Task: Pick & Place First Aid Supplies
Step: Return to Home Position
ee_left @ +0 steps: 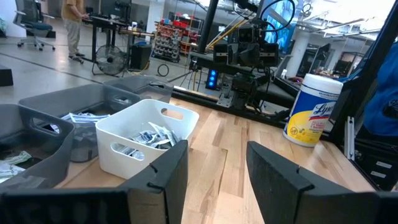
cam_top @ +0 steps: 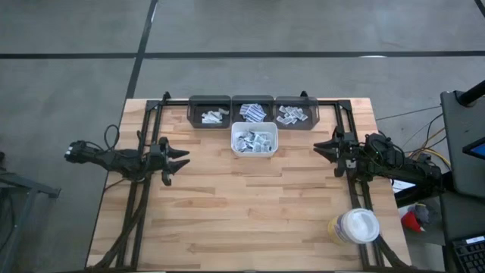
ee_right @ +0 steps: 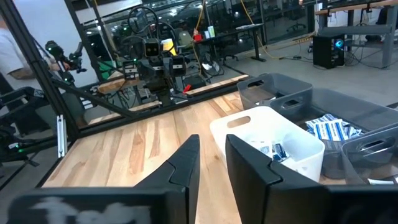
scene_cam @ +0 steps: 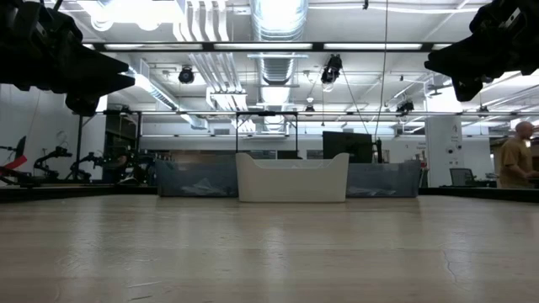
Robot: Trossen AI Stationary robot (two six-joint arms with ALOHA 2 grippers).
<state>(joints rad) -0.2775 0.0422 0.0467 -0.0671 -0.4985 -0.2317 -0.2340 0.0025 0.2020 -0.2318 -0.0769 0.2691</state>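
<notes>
Both arms hang above the wooden table (cam_top: 250, 212) at its two sides, each pointing inward, and the bins stand between and beyond them; I judge this is a waiting pose that gives either arm a short way to the supplies.

The left gripper (cam_top: 180, 161) is open, its two dark fingers (ee_left: 166, 176) stand apart with a clear gap, and it holds nothing and touches nothing. The right gripper (cam_top: 324, 146) is also open, though its gap looks narrower in its own wrist view, and it too is free of any object.

Ahead of both grippers, about midway between them, stands the white plastic bin with handle slots (cam_top: 254, 140). Small wrapped first aid packets (cam_top: 255, 141) lie in it in a loose pile. Just behind the white bin, touching or almost touching it, is a row of three dark grey plastic bins (cam_top: 252, 111); each one already has some packets in it.

So the scene fits a sorting job near its start as well as one far along, because packets lie in all four bins.

On the near side of the right gripper, near the table edge, stands a yellow canister of wipes with white lid (cam_top: 352, 227).
</notes>
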